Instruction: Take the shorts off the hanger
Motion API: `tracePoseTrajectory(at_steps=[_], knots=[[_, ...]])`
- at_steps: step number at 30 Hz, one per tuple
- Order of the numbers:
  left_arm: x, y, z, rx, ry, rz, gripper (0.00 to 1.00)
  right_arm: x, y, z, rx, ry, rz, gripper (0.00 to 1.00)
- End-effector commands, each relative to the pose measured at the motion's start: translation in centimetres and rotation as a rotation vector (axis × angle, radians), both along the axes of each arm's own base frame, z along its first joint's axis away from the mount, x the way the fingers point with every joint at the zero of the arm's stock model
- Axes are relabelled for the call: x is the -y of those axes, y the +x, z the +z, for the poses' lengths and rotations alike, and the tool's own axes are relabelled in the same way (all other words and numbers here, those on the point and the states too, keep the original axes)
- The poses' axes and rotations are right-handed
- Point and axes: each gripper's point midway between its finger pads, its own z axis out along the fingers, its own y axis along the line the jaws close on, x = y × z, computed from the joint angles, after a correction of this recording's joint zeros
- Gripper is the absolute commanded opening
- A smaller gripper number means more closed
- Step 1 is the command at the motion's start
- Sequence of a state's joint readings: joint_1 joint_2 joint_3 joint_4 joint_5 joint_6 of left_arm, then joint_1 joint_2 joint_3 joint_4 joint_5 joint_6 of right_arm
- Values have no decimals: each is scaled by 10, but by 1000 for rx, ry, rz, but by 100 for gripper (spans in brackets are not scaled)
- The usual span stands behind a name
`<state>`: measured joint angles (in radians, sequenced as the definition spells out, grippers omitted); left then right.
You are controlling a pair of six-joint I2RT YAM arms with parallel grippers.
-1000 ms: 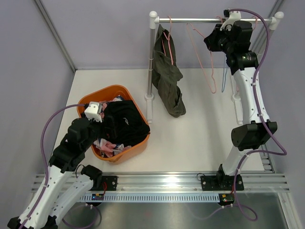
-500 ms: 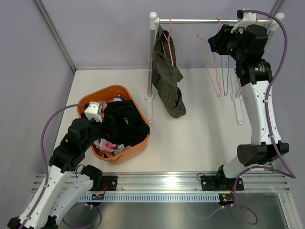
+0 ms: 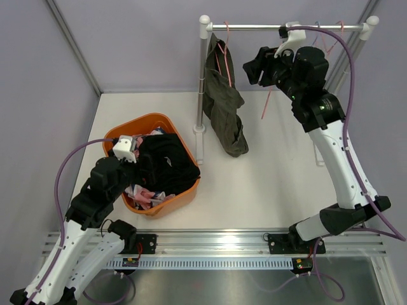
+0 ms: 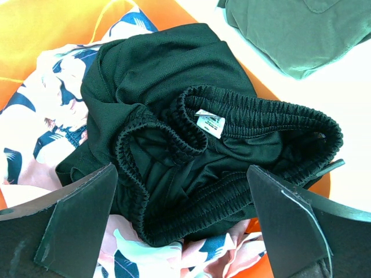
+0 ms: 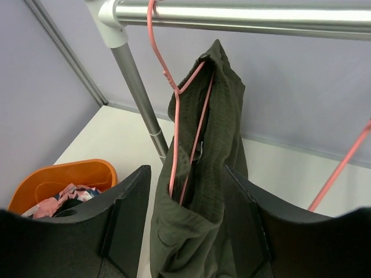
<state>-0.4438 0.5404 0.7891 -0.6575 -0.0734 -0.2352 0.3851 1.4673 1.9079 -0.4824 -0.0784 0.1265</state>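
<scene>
Olive green shorts [image 3: 224, 111] hang on a pink hanger [image 3: 225, 60] at the left end of the rail; they also show in the right wrist view [image 5: 211, 197], with the hanger [image 5: 174, 110] inside the waistband. My right gripper [image 3: 252, 67] [image 5: 186, 185] is open, level with the shorts and a little short of them. My left gripper [image 3: 147, 168] [image 4: 182, 197] is open and empty above the black shorts [image 3: 170, 162] [image 4: 191, 110], which lie on the pink patterned shorts [image 3: 144, 194] [image 4: 52, 110] in the orange basket [image 3: 137, 123]. The camouflage shorts are hidden.
The metal rail [image 3: 280, 27] spans two white-capped posts; the left post [image 3: 202, 82] stands right beside the olive shorts. An empty pink hanger [image 3: 269, 101] dangles under my right arm. More hangers [image 3: 327, 39] sit at the rail's right end. Grey walls close in left and back.
My right arm has swung left along the rail from its right end towards the olive shorts. The empty pink hanger swung with it. The left arm has not moved.
</scene>
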Motion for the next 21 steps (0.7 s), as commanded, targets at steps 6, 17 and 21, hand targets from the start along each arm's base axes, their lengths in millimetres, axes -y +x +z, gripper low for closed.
tracePoseTrajectory(at_steps=[6,17,21], knots=[[2,3,0,9,5,-11,99,-55,45,-15,96,-43,54,62],[2,3,0,11,5,-11,99,-68,94,-16,187,-40,-40,62],[2,4,0,9,5,-11,99,-72,108,-23,187,-39,-60,62]])
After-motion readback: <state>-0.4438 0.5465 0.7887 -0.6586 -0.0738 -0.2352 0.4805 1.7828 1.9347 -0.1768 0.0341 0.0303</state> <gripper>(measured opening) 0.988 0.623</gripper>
